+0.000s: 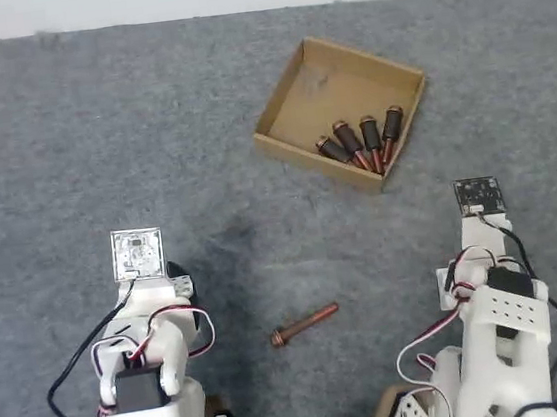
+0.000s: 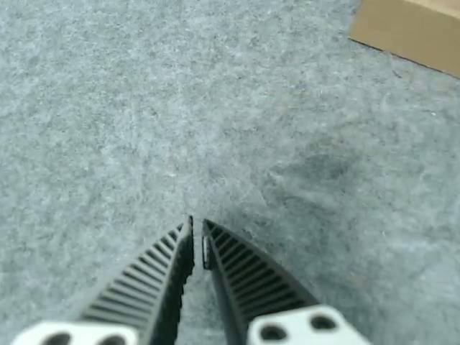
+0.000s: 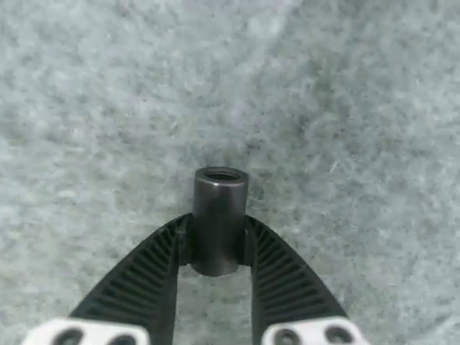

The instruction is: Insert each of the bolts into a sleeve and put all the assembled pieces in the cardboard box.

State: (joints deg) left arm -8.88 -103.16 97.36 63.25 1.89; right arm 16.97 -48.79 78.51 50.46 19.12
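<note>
Right gripper [image 3: 218, 224] pinches a dark metal sleeve [image 3: 220, 192] by its lower half. The sleeve is upright between the fingers, open bore facing out, above the grey felt mat [image 3: 86, 108]. Left gripper [image 2: 198, 224] holds nothing, fingers pressed almost together with a thin slit between the tips, low over the mat. One copper bolt [image 1: 305, 324] lies loose on the mat between the two arms, head toward the left arm. Cardboard box [image 1: 330, 90] sits ahead of the arms. Four assembled pieces [image 1: 362, 144] lie side by side in its near corner.
</note>
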